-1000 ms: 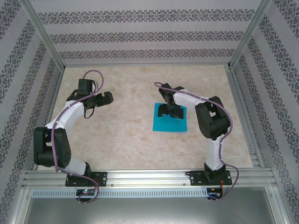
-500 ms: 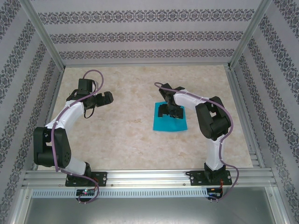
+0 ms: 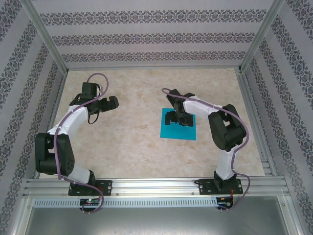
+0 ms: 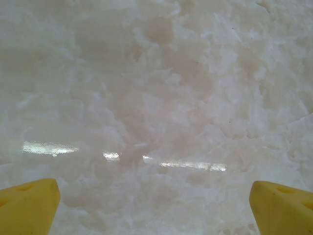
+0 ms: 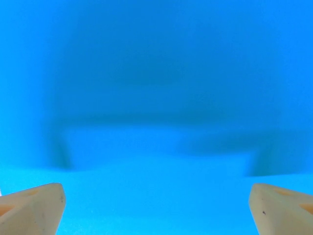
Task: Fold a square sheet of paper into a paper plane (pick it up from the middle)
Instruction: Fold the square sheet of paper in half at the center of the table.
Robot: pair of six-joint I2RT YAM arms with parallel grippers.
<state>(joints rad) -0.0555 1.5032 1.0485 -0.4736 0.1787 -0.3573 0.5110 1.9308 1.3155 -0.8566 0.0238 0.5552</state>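
Sheet: lies flat and unfolded on the table, right of centre.
Right gripper: released, jaws spread wide, low over the sheet's middle.
Left gripper: released, jaws spread wide, over bare table, well apart from the sheet.

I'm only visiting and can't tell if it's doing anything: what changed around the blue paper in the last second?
The right arm's elbow swung slightly outward, to the right. The right pincer hardly shifted above the square sheet of paper; its jaws are wide apart and nothing was taken hold of. The sheet stayed flat where it was, and the left pincer stayed open and did not move.
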